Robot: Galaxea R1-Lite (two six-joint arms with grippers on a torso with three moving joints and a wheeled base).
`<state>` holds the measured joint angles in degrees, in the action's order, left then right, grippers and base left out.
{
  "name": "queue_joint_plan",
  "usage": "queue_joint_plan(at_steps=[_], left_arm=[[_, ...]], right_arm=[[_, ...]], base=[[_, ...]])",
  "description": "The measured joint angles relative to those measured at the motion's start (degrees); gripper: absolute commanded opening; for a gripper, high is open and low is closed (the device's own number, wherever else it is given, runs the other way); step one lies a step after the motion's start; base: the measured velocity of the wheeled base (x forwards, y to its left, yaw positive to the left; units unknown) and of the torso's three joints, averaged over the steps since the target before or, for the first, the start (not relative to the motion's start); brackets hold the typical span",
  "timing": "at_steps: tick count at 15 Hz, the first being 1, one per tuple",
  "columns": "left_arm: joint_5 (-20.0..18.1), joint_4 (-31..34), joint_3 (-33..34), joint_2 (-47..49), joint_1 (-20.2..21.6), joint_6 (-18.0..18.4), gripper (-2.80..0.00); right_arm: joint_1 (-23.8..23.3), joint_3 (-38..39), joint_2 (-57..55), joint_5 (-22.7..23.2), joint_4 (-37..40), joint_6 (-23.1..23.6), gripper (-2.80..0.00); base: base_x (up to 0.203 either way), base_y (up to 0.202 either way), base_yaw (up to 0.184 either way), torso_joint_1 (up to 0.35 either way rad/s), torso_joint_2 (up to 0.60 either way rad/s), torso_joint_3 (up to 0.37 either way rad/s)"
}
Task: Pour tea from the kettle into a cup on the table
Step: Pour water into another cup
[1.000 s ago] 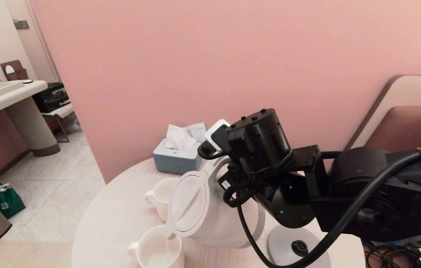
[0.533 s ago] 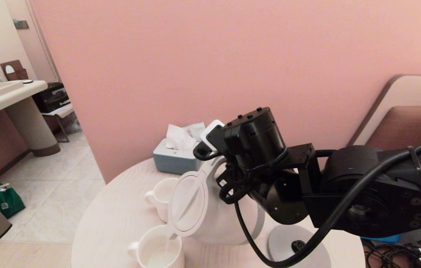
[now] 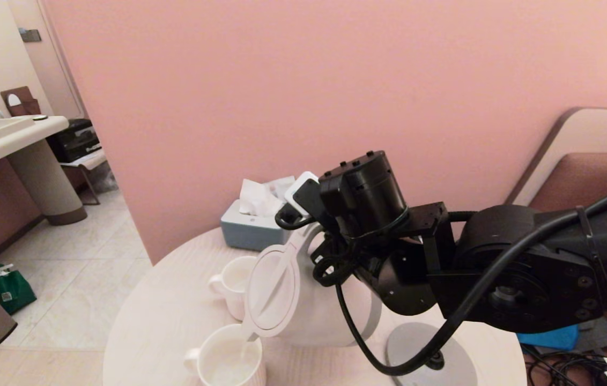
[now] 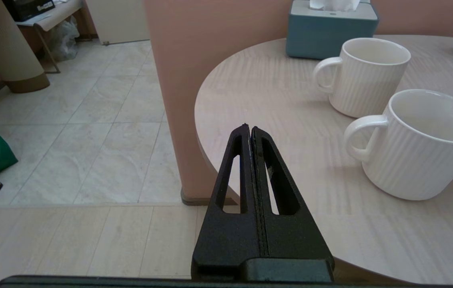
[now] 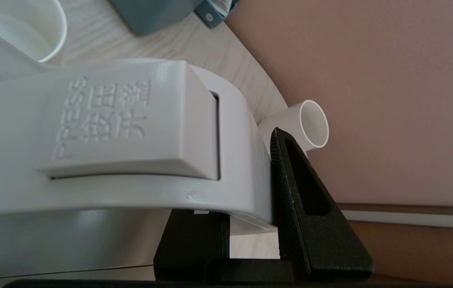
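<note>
Kettle: the large white plastic kettle (image 3: 303,300) is tilted, its spout over the near white ribbed mug (image 3: 228,362) on the pale round wooden tabletop (image 3: 164,316).
Right end effector (image 5: 246,224): clamped on the kettle's handle.
Left end effector (image 4: 249,130): held with fingers together, off the tabletop's edge.

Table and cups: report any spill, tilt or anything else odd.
Nothing stands out. The kettle is tipped on purpose by the right pincer shut on its handle, its stream falling inside the near cup. The table around both cups looks dry.

"PRESS" and embossed Chinese characters on the kettle (image 5: 122,132) lid button beside its handle.
</note>
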<state>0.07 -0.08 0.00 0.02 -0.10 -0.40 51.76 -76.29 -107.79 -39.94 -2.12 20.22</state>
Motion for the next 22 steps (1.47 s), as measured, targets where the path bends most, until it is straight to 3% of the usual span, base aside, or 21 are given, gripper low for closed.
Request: queue_joint_plan(at_steps=[22], left_arm=[[0.0, 0.0, 0.0, 0.0, -0.01, -0.01, -2.8]], right_arm=[[-0.09, 0.02, -0.37, 0.06, -0.38, -0.32, -2.8]], base=[[0.0, 0.0, 0.0, 0.0, 0.0, 0.0]])
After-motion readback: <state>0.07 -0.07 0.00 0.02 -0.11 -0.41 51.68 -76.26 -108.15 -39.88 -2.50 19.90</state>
